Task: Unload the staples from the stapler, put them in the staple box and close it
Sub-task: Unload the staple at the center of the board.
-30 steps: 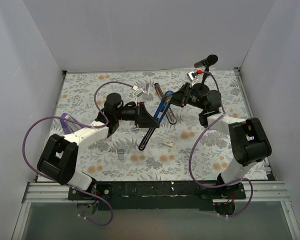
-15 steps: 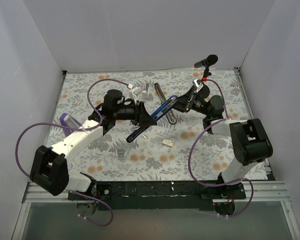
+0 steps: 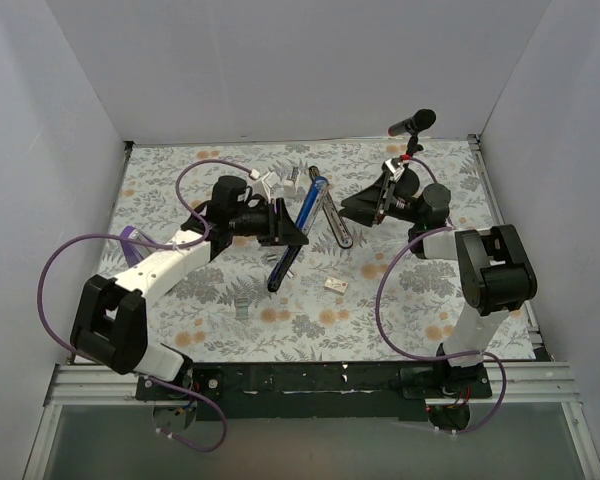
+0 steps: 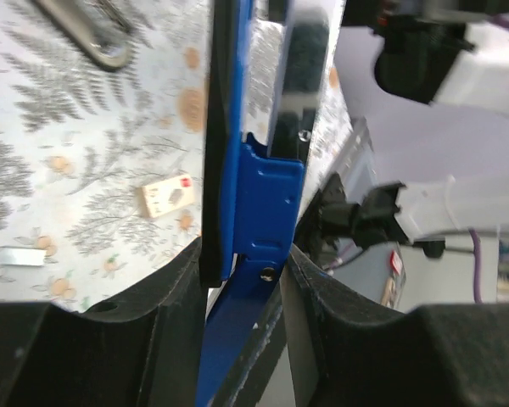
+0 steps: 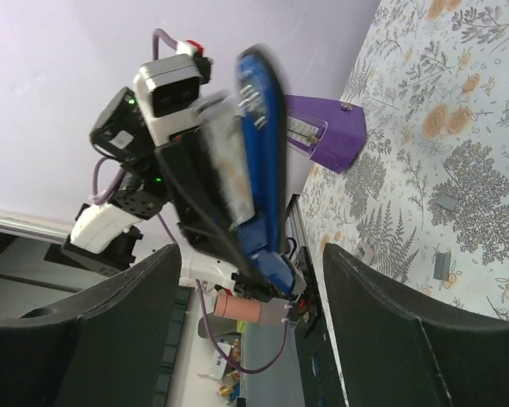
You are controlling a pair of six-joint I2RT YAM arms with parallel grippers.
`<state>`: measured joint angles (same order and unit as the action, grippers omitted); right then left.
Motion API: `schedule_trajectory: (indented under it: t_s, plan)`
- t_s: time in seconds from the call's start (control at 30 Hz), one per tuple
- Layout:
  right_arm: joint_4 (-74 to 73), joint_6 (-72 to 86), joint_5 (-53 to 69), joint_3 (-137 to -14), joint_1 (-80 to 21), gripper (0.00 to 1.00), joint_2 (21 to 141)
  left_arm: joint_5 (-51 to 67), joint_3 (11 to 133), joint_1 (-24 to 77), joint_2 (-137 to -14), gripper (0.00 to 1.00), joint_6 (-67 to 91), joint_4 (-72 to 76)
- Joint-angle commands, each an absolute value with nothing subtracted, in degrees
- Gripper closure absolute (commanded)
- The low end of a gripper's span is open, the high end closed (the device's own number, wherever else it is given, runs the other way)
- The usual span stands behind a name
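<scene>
Left pincer (image 4: 246, 252): clamping the stapler (image 3: 311, 203) on its blue arm, jaws partly closed
Stapler: being held near worktop (image 3: 432, 300) centre, pointing from 7 o'clock to 1 o'clock
Right pincer (image 5: 250, 254): standing wide open, gripping nothing, at 3 o'clock of the stapler

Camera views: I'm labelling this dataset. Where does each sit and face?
Top external: above, behind the bases, looking down at the table; both arms show.
Left wrist: behind the left gripper, looking along its fingers clamped on the stapler.
Right wrist: looks through the open right gripper toward the held stapler.
Shared: all show the stapler.
</scene>
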<state>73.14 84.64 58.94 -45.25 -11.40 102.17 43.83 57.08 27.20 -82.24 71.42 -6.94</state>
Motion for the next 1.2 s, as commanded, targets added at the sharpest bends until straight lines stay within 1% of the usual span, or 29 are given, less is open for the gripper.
schedule_trajectory:
  t_s: [0.0, 0.13, 0.2, 0.3, 0.33, 0.37, 0.43, 0.47, 0.5, 0.53, 0.57, 0.63, 0.67, 0.7, 0.73, 0.8, 0.9, 0.93, 1.1, 1.17]
  plan:
    - [93.87, 89.29, 58.98, -47.9, -9.41, 0.23, 101.07, 39.28, 57.04, 24.26, -81.04, 1.0, 73.92, -6.68]
    - [93.61, 89.74, 59.06, -48.95, -7.21, 0.22, 101.95, 39.47, 56.25, 22.5, -80.07, 1.0, 72.6, -8.78]
    - [91.24, 87.99, 59.15, -48.96, -7.12, 0.22, 101.26, 38.24, 56.95, 22.59, -80.16, 1.0, 71.03, -10.89]
    - [84.39, 82.56, 58.62, -48.16, -7.12, 0.22, 99.33, 31.05, 58.26, 22.59, -79.72, 1.0, 67.52, -15.37]
    - [82.2, 80.88, 58.71, -48.16, -7.12, 0.22, 98.71, 24.93, 58.71, 22.59, -79.19, 1.0, 66.72, -16.86]
    - [79.39, 79.21, 58.71, -48.16, -7.12, 0.21, 97.22, 22.09, 59.06, 22.59, -78.84, 1.0, 66.01, -20.27]
    - [70.7, 72.71, 58.54, -48.16, -7.03, 0.21, 95.55, 17.86, 60.11, 22.59, -77.62, 1.0, 64.34, -23.54]
    - [67.62, 70.08, 57.75, -48.6, -7.03, 0.2, 93.71, 14.27, 60.29, 22.59, -77.0, 1.0, 64.07, -26.43]
    - [60.45, 67.7, 57.05, -48.86, -7.12, 0.18, 92.73, 12.93, 60.55, 22.59, -76.3, 1.0, 63.99, -27.41]
    - [56.9, 62.37, 56.17, -49.04, -7.03, 0.17, 91.77, 11.44, 60.9, 22.76, -75.68, 1.0, 63.55, -28.55]
    - [53.56, 59.88, 54.07, -49.39, -7.03, 0.15, 89.93, 7.51, 61.34, 22.85, -74.54, 1.0, 63.28, -31.0]
    - [44.44, 53.57, 52.22, -50.71, -7.12, 0.11, 88.34, 3.89, 63.36, 24.07, -74.09, 1.0, 61.8, -33.74]
    - [42.12, 52.31, 50.9, -51.23, -7.21, 0.07, 87.11, 1.0, 64.24, 24.87, -74.53, 1.0, 61.18, -36.88]
    - [40.53, 51.16, 50.45, -51.85, -7.21, 0.07, 86.75, -5.91, 65.38, 25.83, -75.31, 1.0, 60.56, -38.83]
    - [38.26, 50.46, 50.01, -52.03, -7.21, 0.07, 86.31, -10.15, 66.96, 27.58, -76.37, 1.0, 60.3, -40.85]
    - [37.44, 49.75, 49.48, -52.12, -7.21, 0.07, 85.61, -17.18, 70.83, 28.82, -79.88, 1.0, 59.94, -45.87]
    - [37.44, 49.92, 49.39, -51.59, -7.12, 0.06, 85.17, -22.39, 74.35, 30.67, -83.74, 1.0, 60.55, -50.0]
    - [37.35, 50.01, 49.39, -51.5, -7.21, 0.06, 84.99, -25.72, 74.96, 31.54, -84.72, 1.0, 60.9, -50.97]
    - [36.57, 49.66, 50.36, -51.06, -7.21, 0.05, 84.73, -31.63, 77.16, 32.34, -88.68, 1.0, 61.08, -56.15]
    - [36.13, 49.13, 50.27, -50.89, -7.21, 0.04, 84.29, -36.09, 77.34, 33.22, -89.91, 1.0, 61.52, -57.74]
